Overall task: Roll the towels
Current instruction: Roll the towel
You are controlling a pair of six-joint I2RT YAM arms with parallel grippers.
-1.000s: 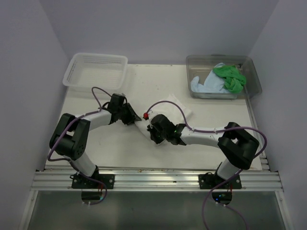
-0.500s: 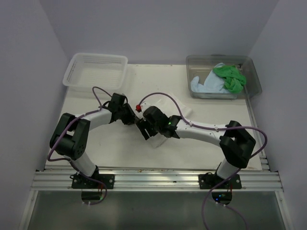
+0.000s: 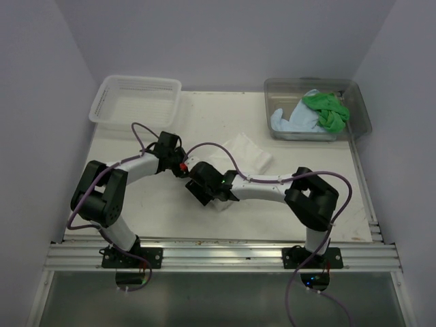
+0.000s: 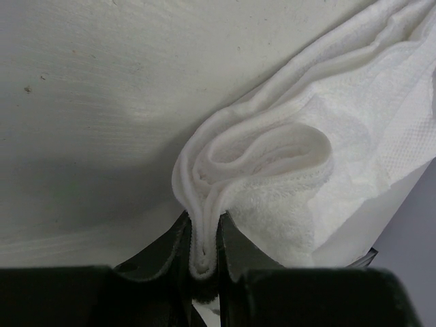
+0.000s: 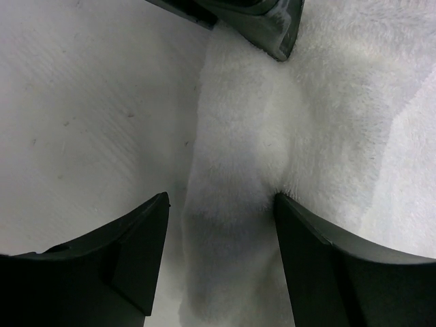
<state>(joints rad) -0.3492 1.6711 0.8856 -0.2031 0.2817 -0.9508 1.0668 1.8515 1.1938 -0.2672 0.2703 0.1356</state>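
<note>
Top external, far left: the white lattice basket (image 3: 136, 102) is sitting at the far-left corner of the table (image 3: 163, 211), well apart from the cloth in the middle.
Left gripper: the left gripper (image 4: 203, 240) is clenching a bunched fold at the edge of the white towel (image 3: 243, 150). Its jaws are pressing the cloth from both sides, and the fold is rising up between them.
White towel, place: it is lying on the middle of the table, between the two grippers and partly under the right arm.
White towel, axis: in the top view its long axis is running diagonally. The far end is pointing toward the right-hand back corner, and the near end is pointing toward the left arm, where both grippers are meeting it.
White towel, look: the left wrist view is showing several layers curling into a soft loop just beside the pinch. A stitched hem is running along the loop's lower edge, and a thinner, dimpled sheet is spreading out to the right. The right wrist view is showing fluffy terry pile.
Right gripper: the right gripper (image 5: 221, 252) is standing released, its jaws wide apart and straddling a ridge of the white towel without closing on it. A fingertip of the left gripper is showing at the top of that view, touching the same cloth.
Clear tub: the clear tub (image 3: 361, 112) is sitting at the far-right corner.
Towels in the tub: the light blue towel (image 3: 291, 121) is lying crumpled on the tub's left side. The green towel (image 3: 328, 110) is lying bunched to its right and is touching it.
</note>
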